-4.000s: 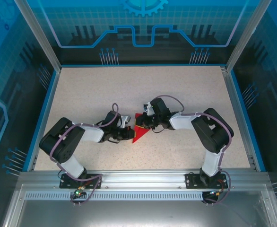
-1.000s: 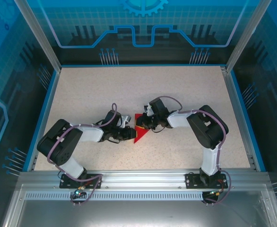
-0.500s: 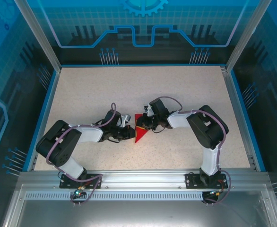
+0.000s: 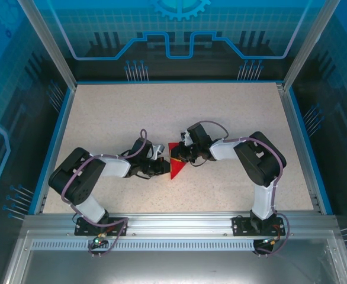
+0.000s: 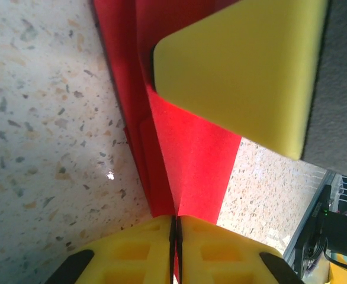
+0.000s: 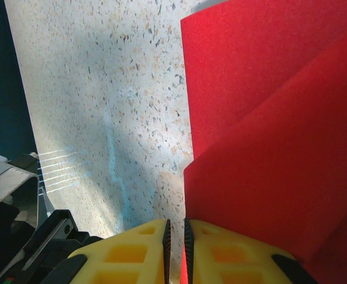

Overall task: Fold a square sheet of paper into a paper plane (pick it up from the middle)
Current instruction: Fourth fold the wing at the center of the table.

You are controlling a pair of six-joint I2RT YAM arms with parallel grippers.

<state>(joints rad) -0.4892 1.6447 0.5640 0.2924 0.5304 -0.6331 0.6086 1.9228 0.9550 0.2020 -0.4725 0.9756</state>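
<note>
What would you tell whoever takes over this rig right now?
Left hand: shut on an edge of the red paper.
Right hand: shut on its other side.
The paper is at the middle of the speckled table, between both hands, folded into a layered triangle with its tip toward the arm bases.
Done: early folds.
Left: the narrowing folds, centre crease and wings. It is not a dart yet.

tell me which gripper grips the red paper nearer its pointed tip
The left gripper: it pinches the red paper by the near, pointed end, while the right gripper holds the wider far end.
</note>
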